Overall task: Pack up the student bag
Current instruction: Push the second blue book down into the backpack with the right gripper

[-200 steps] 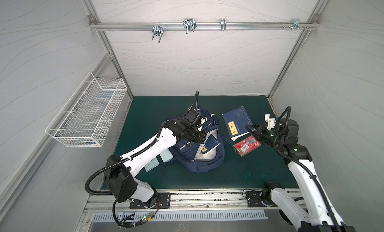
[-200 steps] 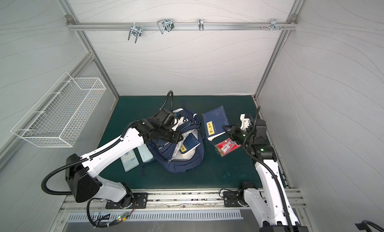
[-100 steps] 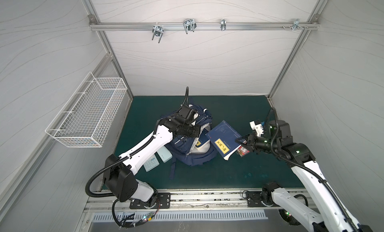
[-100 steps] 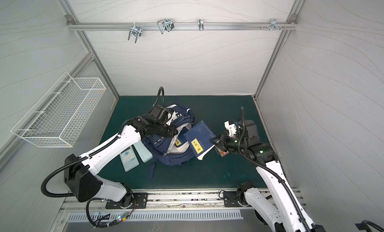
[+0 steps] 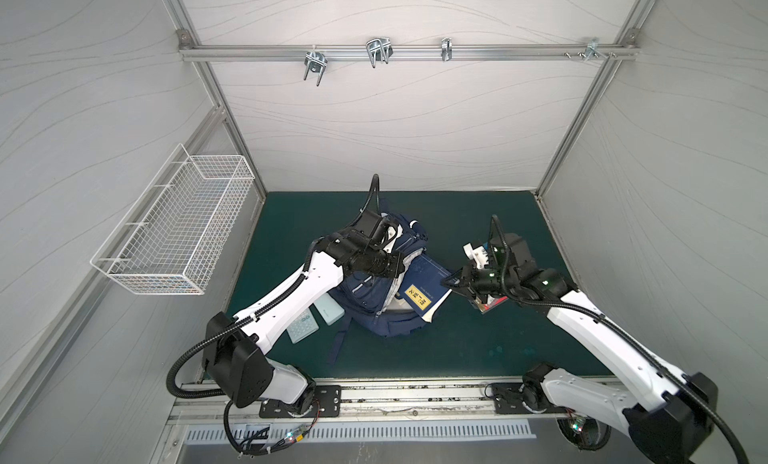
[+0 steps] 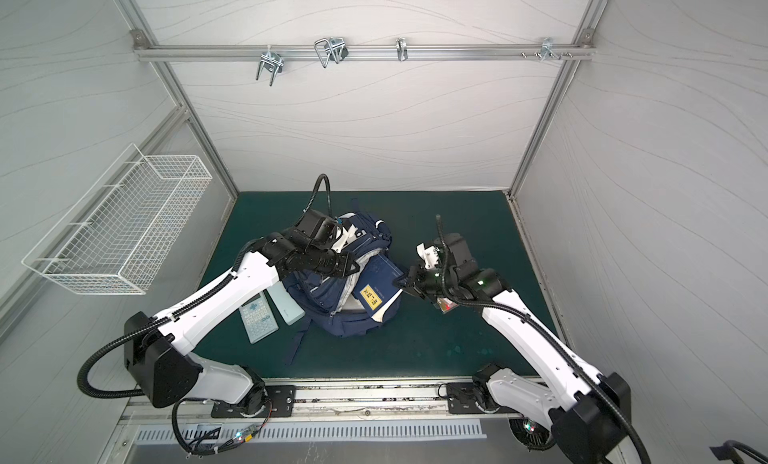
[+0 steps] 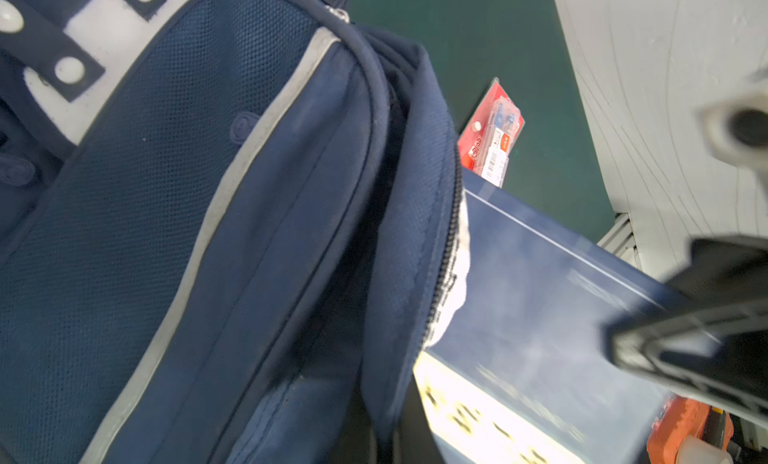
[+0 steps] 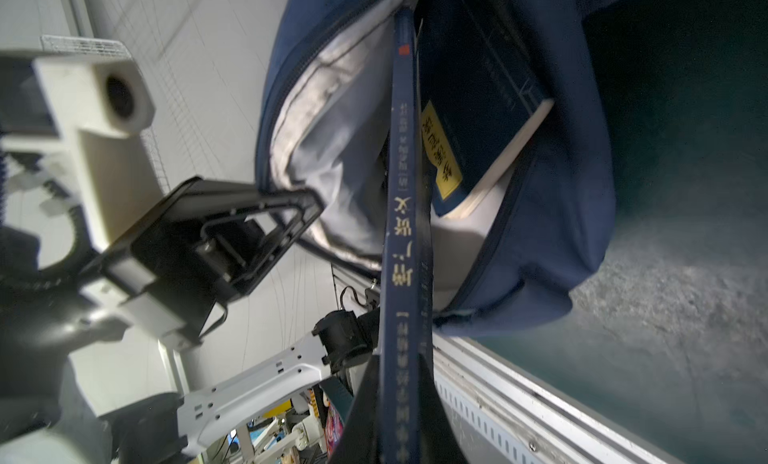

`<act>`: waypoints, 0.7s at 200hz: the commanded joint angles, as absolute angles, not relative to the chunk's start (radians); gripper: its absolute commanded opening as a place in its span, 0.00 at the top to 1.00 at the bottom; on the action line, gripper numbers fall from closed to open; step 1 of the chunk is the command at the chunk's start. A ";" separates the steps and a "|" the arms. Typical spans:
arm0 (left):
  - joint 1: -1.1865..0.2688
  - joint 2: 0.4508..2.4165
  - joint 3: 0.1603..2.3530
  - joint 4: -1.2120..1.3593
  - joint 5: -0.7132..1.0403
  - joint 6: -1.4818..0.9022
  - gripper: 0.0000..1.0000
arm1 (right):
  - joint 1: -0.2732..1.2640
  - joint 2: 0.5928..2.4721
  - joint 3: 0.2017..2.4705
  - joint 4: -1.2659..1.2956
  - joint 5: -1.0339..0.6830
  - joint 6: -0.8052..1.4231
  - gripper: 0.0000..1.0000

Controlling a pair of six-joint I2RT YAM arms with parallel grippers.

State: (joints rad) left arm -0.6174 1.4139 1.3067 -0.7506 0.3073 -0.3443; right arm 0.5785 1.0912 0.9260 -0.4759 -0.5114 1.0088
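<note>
The student bag (image 5: 368, 304) (image 6: 328, 316), a navy backpack, lies mid-mat with its mouth facing right. My left gripper (image 5: 395, 267) (image 6: 352, 269) is shut on the bag's upper rim (image 7: 415, 250) and holds the mouth apart. My right gripper (image 5: 451, 284) (image 6: 404, 286) (image 8: 395, 399) is shut on the spine of a blue book (image 5: 424, 289) (image 6: 379, 289) (image 8: 401, 233) with a yellow label. The book's far end sits in the bag's mouth. A second blue book (image 8: 478, 109) lies inside the bag.
A red blister pack (image 5: 491, 307) (image 6: 447, 306) (image 7: 494, 138) lies on the mat under my right wrist. A calculator (image 5: 303, 327) (image 6: 258, 316) and a pale teal case (image 5: 330, 310) (image 6: 285, 305) lie left of the bag. A wire basket (image 5: 178, 229) hangs on the left wall.
My right gripper lifted the blue book off the mat at the right and carried it left into the bag's mouth. The left gripper pulled the bag's rim back and up.
</note>
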 commanded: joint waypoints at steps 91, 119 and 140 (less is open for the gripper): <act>-0.640 1.342 1.389 -0.627 0.409 -0.384 1.00 | 0.733 1.437 0.975 -0.138 -0.346 1.117 0.59; -0.641 1.349 1.385 -0.631 0.400 -0.373 1.00 | 0.722 1.296 0.932 -0.347 -0.190 1.054 0.24; -0.640 1.347 1.369 -0.626 0.406 -0.376 1.00 | 0.717 1.250 0.947 -0.494 -0.140 0.989 0.27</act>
State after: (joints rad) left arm -0.6357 1.3705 1.3113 -0.7586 0.3588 -0.3744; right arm 0.7238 1.3254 0.9287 -0.2840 -0.2665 1.0592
